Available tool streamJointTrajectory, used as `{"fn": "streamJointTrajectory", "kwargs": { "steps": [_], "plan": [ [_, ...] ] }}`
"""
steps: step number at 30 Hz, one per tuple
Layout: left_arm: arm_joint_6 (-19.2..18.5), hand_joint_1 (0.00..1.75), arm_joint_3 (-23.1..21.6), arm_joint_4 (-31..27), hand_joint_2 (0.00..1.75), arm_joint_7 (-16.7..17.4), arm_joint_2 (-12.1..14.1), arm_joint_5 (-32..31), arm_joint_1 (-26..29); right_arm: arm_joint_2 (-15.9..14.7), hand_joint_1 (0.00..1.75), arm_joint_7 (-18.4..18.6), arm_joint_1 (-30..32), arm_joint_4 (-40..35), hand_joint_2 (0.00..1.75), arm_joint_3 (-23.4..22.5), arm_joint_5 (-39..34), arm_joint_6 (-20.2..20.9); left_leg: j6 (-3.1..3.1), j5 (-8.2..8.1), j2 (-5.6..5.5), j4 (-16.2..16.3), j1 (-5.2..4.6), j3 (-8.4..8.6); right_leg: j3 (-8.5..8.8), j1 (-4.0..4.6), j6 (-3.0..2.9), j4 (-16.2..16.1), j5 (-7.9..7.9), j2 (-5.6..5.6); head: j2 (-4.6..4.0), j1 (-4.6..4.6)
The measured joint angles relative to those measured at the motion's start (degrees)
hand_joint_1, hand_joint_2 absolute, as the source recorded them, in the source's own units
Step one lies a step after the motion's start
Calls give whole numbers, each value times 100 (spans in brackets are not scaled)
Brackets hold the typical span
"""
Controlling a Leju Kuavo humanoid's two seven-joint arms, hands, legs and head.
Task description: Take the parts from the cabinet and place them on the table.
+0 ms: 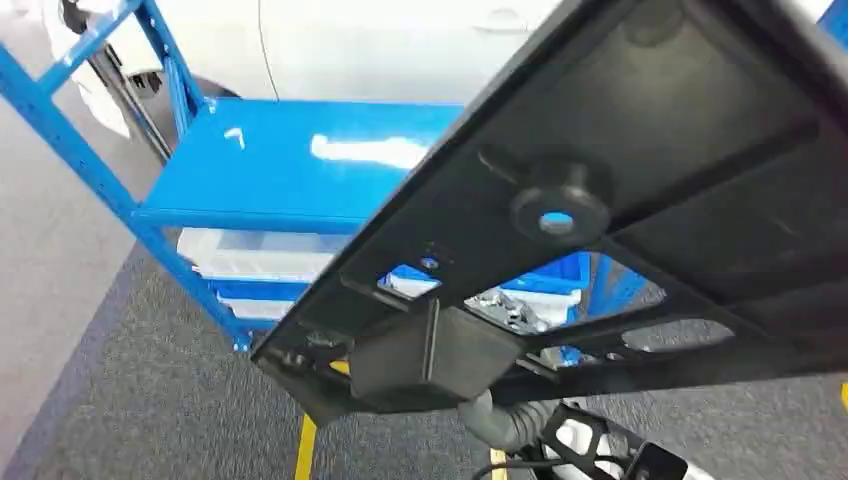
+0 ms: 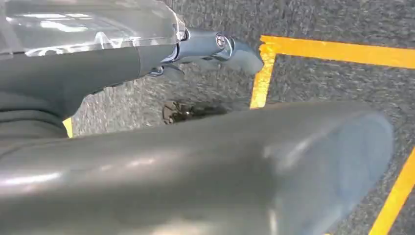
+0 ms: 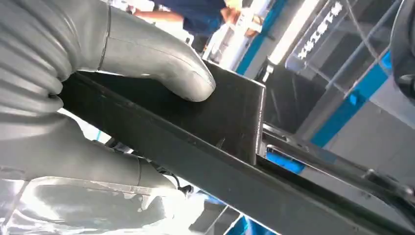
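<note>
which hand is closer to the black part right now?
Right. The right hand grips the black part, thumb pressed on its face. The left hand hangs apart from it, over grey carpet with yellow floor lines, holding nothing.

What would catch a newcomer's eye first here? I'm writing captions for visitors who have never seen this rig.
First, the big black ribbed part, tilted across the head view close to the camera, with the right hand gripping its edge, thumb pressed on top. Behind it stands the bright blue cabinet, with pale bins on a lower shelf, on grey carpet marked with yellow lines.
</note>
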Motion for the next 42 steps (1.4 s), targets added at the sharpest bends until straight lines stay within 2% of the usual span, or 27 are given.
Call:
{"fn": "streamJointTrajectory", "kwargs": {
  "steps": [1,2,4,5,6,7,9,11,12,15,16,17,19,20,21,22,24,25,27,30,31,32,35,36,38,40,42],
  "plan": [
    [-2,0,0,0,0,0,-7,0,-6,-22,175,0,4,4,175,0,-2,0,43,69,40,-6,14,-56,-36,-36,28,81,-162,35,0,0],
    [-9,0,-2,0,0,-2,-13,0,-12,-40,175,0,2,4,175,0,0,0,93,139,50,-3,8,-141,-147,-43,54,336,-556,35,0,0],
    [-13,0,-2,0,0,-2,-9,0,-11,-57,175,0,6,4,175,-2,-2,-2,124,290,57,3,2,-323,-356,-48,90,1180,-1305,37,0,0],
    [-13,0,-2,0,0,-2,-9,0,-11,-63,175,0,7,4,175,0,-2,-2,124,363,58,13,-4,-412,-409,-56,106,1545,-1476,37,0,0],
    [-13,0,-2,0,0,-2,-9,0,-11,-72,175,0,12,7,175,-2,-2,0,117,432,59,27,-6,-528,-402,-64,111,1784,-1444,37,-2,0],
    [-13,0,-4,0,0,-2,-9,0,-9,-85,175,0,14,9,175,-2,-2,0,103,508,59,47,-7,-657,-289,-66,111,1814,-1206,37,0,0],
    [-17,0,-4,0,0,-7,-9,-2,-6,-101,175,0,14,15,175,-2,-11,-2,73,626,59,102,-7,-870,203,-65,79,1302,-794,37,0,0],
    [-17,0,-9,0,0,-13,-33,-13,-4,-103,175,0,12,13,175,0,-11,-15,23,708,51,165,-36,-991,1026,-16,-6,276,-989,40,0,0],
    [-15,0,-9,0,0,-15,-35,-15,-6,-105,175,0,12,9,175,0,-13,-17,-9,762,57,178,-34,-1024,1186,-13,-46,-95,-1171,38,0,-2],
    [-7,0,-9,0,0,-26,-37,-53,8,-127,175,0,71,6,175,-15,-17,-22,-125,957,57,116,-23,-1074,1046,11,-156,-101,-1016,47,0,0],
    [-2,0,-11,0,0,-40,-37,-66,17,-133,175,0,80,4,175,-22,-17,-22,-141,863,44,163,17,-1111,998,-29,-202,-127,-932,4,0,0],
    [-2,0,-13,0,0,-53,-39,-83,24,-133,175,0,102,0,175,-26,-15,-22,-172,563,38,326,13,-1181,929,-28,-249,-127,-865,11,0,0],
    [-2,0,-22,0,0,-64,-48,-105,35,-136,175,0,156,-17,175,-46,-15,-9,-219,-166,41,1149,31,-1379,768,-19,-281,-121,-729,2,0,0],
    [0,0,-24,0,0,-68,-52,-101,32,-138,175,0,185,-17,175,-61,-15,7,-242,-367,41,1543,31,-1447,682,-13,-283,-116,-664,-5,0,0],
    [13,0,-26,0,0,-77,-52,-98,33,-142,175,0,220,-17,175,-74,-24,24,-254,-382,41,1834,31,-1454,586,-11,-277,-102,-597,-7,0,0],
    [42,0,-26,2,0,-81,-52,-94,34,-142,175,0,246,-17,175,-90,-26,64,-261,-204,41,1902,31,-1368,475,-12,-268,-86,-542,-6,0,0],
    [79,0,-26,2,0,-83,-52,-92,32,-142,175,0,272,-24,175,-142,-7,125,-252,279,41,1510,32,-980,299,-16,-239,-45,-449,-4,0,0],
    [96,0,-26,0,0,-81,-52,-90,30,-142,175,0,296,-44,175,-179,0,140,-230,343,41,1028,33,-596,221,-16,-211,-21,-392,-2,0,0],
    [109,0,-26,0,0,-77,-50,-94,15,-140,175,0,307,-101,175,-243,9,175,-163,-48,30,45,-3,72,161,19,-151,34,-337,-6,0,0],
    [125,0,-28,2,0,-11,-50,-129,16,-140,175,0,302,-127,175,-315,24,184,-32,-63,32,6,-11,-5,140,13,-43,19,-205,-19,0,0],
    [125,0,-28,2,0,6,-59,-138,23,-140,175,0,296,-127,175,-339,26,171,30,1,52,-26,22,-16,114,4,-13,54,-219,-8,0,0],
    [125,0,-33,2,0,24,-66,-151,11,-140,175,0,287,-129,175,-361,26,153,61,40,59,-25,12,-54,49,-14,11,225,-408,18,0,0],
    [125,0,-44,2,0,65,-66,-195,-2,-144,175,0,266,-127,175,-393,4,72,116,156,68,-11,-6,-207,-470,-28,64,1563,-1196,28,0,0],
    [125,0,-44,2,0,76,-66,-201,-2,-149,175,0,264,-127,175,-402,-4,70,117,190,68,1,-13,-258,-547,-28,70,1840,-1288,28,0,0],
    [125,0,-46,2,0,81,-66,-227,-1,-160,175,0,248,-127,175,-404,-4,33,105,226,63,40,-22,-325,-301,-26,49,1575,-1094,29,0,0],
    [125,0,-55,2,0,92,-81,-240,-2,-175,175,0,204,-142,175,-404,-11,-33,98,229,58,77,-40,-344,335,-8,-35,550,-672,30,0,0],
    [125,0,-59,4,0,92,-114,-254,-22,-195,175,0,157,-162,175,-407,-70,-37,43,247,58,117,-77,-389,581,31,-120,37,-685,28,0,0]
  ]
}}
